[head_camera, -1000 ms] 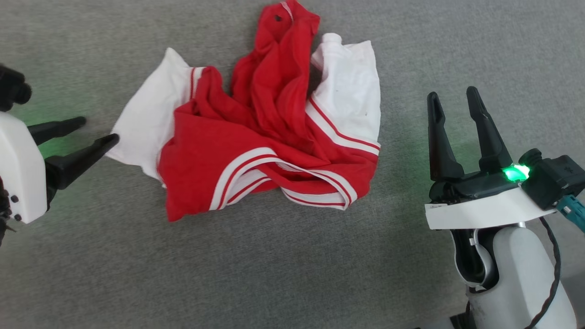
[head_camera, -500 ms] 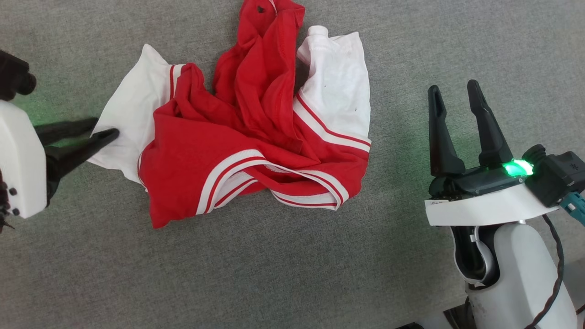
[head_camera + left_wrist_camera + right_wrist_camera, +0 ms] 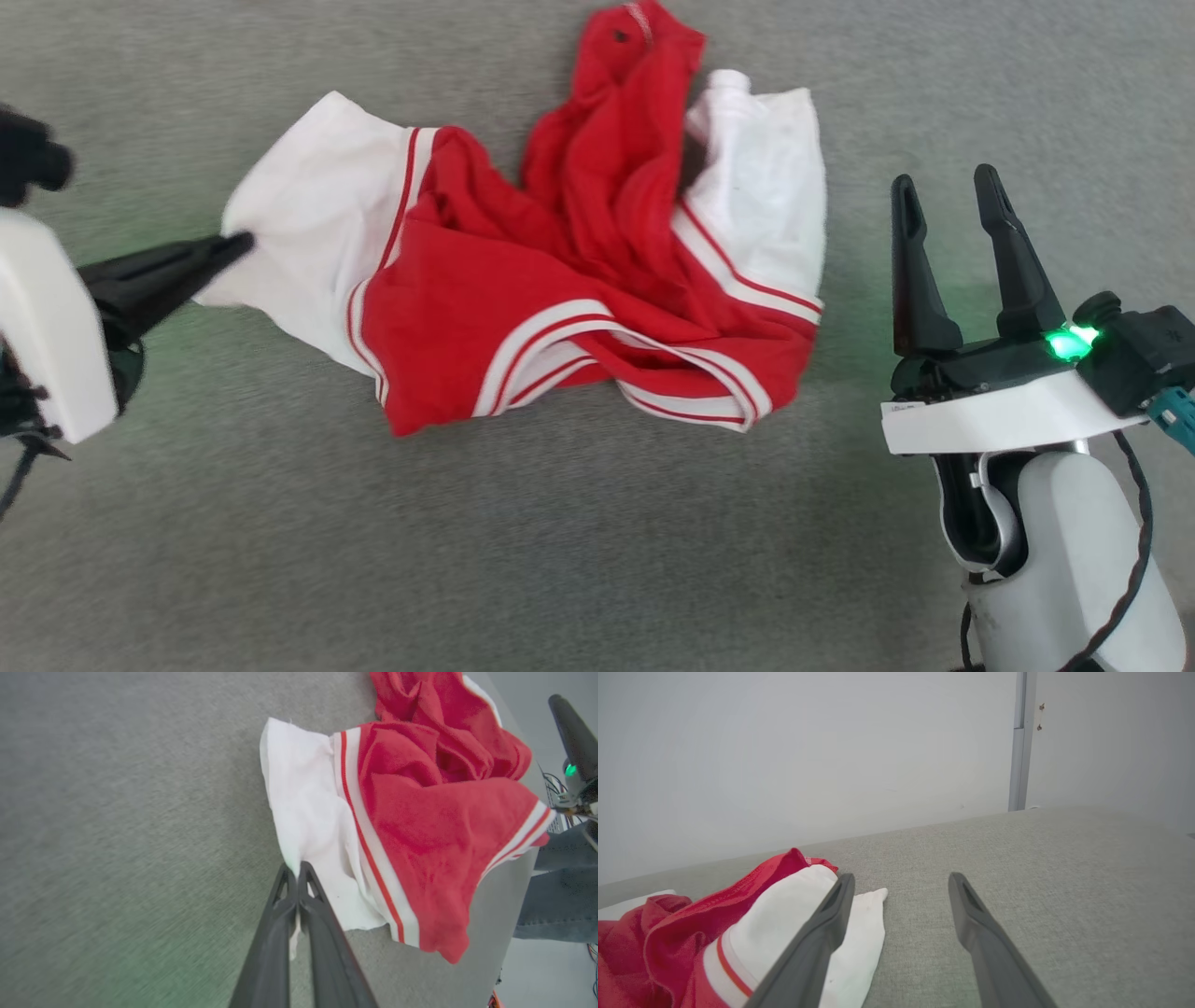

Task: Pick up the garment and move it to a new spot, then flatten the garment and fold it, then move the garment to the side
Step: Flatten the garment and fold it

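Within the last second the left hand (image 3: 238, 245) has been closed. Its two fingers, which were spread just short of the cloth, are now pressed together on the outer edge of the white sleeve (image 3: 317, 233). In the left wrist view a thin fold of white fabric is pinched between the fingertips of the left hand (image 3: 297, 868), so the sleeve (image 3: 303, 802) is judged to be gripped and not merely touched. The sleeve also looks drawn out flatter towards that hand than it was. Part of the shift in the head view is put down to the camera having moved.

The shirt (image 3: 523, 299) is lying crumpled on the grey bench (image 3: 560, 560), in the upper middle of the head view. The red body is bunched in folds, the striped neckline lies at the near side, and the second white sleeve is on the side of the right hand.

The right hand (image 3: 947, 182) is held released, its fingers wide apart and empty, near the shirt's right edge but not touching it. The same is seen in its own view (image 3: 901, 879).

The pick-up is therefore judged to be just secured. The lift and the move to a new spot are not yet done, and one pinched corner may slip under the shirt's weight.
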